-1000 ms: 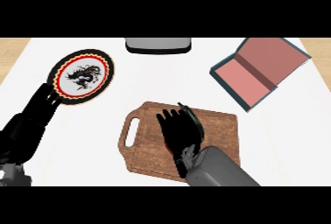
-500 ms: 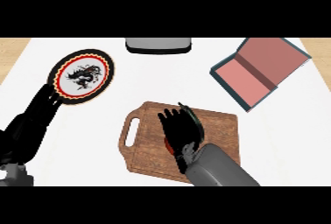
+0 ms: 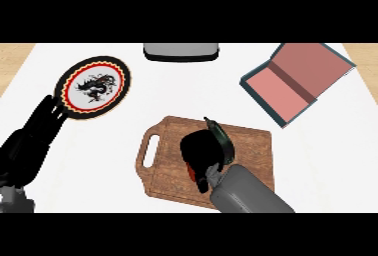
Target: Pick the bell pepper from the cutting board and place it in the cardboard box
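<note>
The right robot hand (image 3: 204,150) lies over the middle of the cutting board (image 3: 251,144), its fingers curled down and closed round something beneath the palm. Only a red sliver shows at the hand's lower left edge; this is probably the bell pepper (image 3: 191,173), which sits on the board, largely hidden. The board rests on the white counter (image 3: 155,102), handle to the left. The cardboard box (image 3: 299,80) lies open toward the far right, its near corner close to the board. A decorated plate (image 3: 94,87) sits far left, the left robot hand (image 3: 33,136) resting beside it with fingers straight. A grey object (image 3: 181,51) stands at the far edge.
</note>
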### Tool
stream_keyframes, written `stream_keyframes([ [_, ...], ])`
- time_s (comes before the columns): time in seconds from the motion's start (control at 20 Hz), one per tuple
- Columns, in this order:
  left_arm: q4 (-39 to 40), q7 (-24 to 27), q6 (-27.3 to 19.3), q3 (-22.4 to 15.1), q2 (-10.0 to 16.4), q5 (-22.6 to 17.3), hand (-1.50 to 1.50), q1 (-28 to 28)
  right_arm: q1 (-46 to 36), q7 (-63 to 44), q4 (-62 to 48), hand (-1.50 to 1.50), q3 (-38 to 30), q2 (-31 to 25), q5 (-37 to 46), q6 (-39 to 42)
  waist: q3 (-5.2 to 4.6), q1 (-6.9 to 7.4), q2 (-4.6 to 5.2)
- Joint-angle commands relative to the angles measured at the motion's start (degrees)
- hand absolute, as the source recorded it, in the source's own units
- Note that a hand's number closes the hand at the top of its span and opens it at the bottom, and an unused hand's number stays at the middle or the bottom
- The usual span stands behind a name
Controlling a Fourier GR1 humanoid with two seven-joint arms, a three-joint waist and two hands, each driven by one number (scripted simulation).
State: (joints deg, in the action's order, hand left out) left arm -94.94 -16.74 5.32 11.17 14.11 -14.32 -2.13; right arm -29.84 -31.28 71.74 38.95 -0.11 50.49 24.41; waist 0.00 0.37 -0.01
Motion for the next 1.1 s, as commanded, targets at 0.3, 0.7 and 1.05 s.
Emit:
stream_keyframes([
  [0.3,-1.5,-0.6,0.6,0.1,0.0,0.7,0.0,0.0,-9.6,2.5,-16.2,1.5,-12.1,0.1,-1.9,-8.2,0.04,1.14,0.34],
  [0.7,1.9,0.2,0.7,-0.9,-1.0,2.2,0.0,-1.4,-22.9,-0.2,-32.6,1.5,-14.5,0.1,-5.0,-17.8,0.01,1.31,0.39],
  [1.05,4.2,4.4,1.2,0.7,-1.4,2.5,0.0,-0.6,-22.3,-5.0,-20.9,1.5,-11.0,0.1,-3.0,-20.8,-0.03,-0.1,-0.09],
])
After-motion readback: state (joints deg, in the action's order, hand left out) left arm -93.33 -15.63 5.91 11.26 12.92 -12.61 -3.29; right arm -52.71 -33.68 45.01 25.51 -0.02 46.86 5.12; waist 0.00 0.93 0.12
